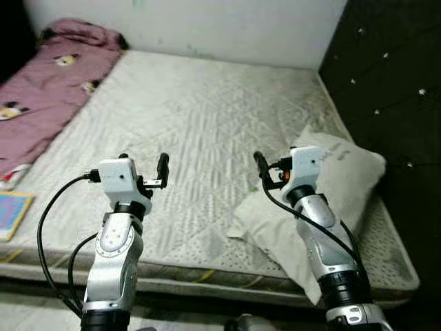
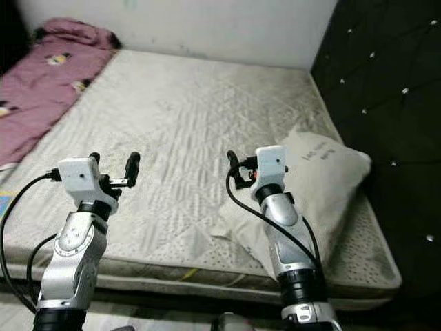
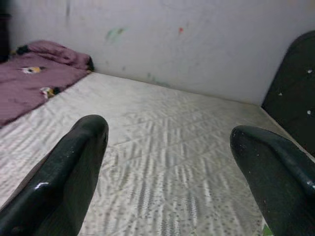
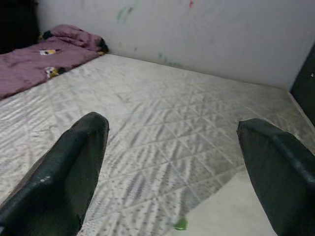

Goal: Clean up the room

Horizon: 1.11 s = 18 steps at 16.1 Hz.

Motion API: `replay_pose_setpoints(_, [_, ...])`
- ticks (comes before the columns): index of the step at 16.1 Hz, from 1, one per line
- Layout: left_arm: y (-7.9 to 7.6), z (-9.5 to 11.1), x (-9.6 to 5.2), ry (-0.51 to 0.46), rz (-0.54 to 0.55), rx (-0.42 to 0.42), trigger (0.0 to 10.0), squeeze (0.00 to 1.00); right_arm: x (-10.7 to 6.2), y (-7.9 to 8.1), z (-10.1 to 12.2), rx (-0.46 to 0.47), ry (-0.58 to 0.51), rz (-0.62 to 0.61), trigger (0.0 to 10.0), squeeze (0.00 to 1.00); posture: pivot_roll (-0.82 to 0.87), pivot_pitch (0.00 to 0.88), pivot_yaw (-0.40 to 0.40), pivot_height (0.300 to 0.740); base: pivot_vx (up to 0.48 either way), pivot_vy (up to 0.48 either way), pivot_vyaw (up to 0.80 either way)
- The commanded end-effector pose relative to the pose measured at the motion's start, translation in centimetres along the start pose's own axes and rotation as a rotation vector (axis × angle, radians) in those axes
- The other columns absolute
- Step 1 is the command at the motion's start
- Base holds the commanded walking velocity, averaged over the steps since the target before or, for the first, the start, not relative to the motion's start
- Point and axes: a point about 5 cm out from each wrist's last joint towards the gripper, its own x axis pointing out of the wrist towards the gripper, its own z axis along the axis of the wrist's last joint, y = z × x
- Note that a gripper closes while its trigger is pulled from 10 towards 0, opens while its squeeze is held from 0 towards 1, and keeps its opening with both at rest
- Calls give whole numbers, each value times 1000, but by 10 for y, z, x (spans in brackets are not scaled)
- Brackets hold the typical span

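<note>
A bare quilted mattress (image 1: 186,117) lies before me. A white pillow (image 1: 341,183) rests askew on its near right corner, overhanging the edge. A pink blanket (image 1: 48,89) with cartoon prints is bunched along the mattress's left side. My left gripper (image 1: 143,163) hovers open over the near left part of the mattress, holding nothing. My right gripper (image 1: 274,165) is open and empty too, raised just left of the pillow. In the wrist views the left gripper's fingers (image 3: 74,167) and the right gripper's fingers (image 4: 69,172) stand wide apart. A tiny green scrap (image 4: 180,224) lies by the pillow's edge.
A black tufted headboard (image 1: 393,89) rises on the right. A white wall (image 1: 207,24) runs behind the mattress. A colourful book (image 1: 10,210) lies on the mattress at the left, by its near corner.
</note>
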Motion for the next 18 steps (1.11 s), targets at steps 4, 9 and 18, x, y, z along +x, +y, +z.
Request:
replay_pose_setpoints(4, [-3,-1,0,8,-13,-1,10000,0,1,-5,2,-3,2,-15,10000,0,-90,0,-66,740,0,-322,-739])
replay_pose_setpoints(9, [-4,-1,-1,9,-17,-6,10000,0,1,-5,1,-5,4,-13,10000,0,-89,0,-67,740,0,-468,-368])
replay_pose_setpoints(18, [-2,-1,0,6,9,-12,10000,0,2,-5,2,-4,3,-12,10000,0,-90,0,-67,740,0,-286,0])
